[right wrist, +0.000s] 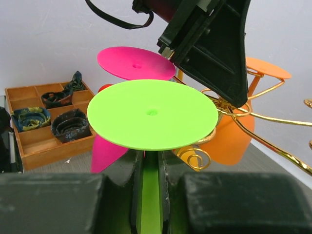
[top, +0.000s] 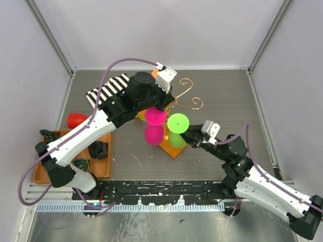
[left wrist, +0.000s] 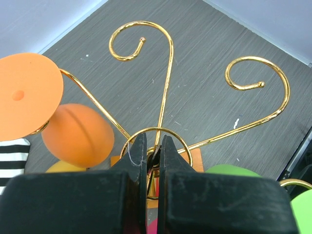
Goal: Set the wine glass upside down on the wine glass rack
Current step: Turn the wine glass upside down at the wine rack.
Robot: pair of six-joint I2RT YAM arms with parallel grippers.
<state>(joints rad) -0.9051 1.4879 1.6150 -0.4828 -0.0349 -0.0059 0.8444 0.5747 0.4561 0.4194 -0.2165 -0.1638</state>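
Closely, right gripper (right wrist: 150, 168) clamps the green wine glass (right wrist: 152, 113) stem, bowl hidden from its camera; left gripper (left wrist: 154, 151) closed.

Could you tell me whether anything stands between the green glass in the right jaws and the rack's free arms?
Partly. The left gripper, shut on the rack's centre, looms just behind the green glass, and the pink glass hangs beside it. The free far arms themselves look unblocked.
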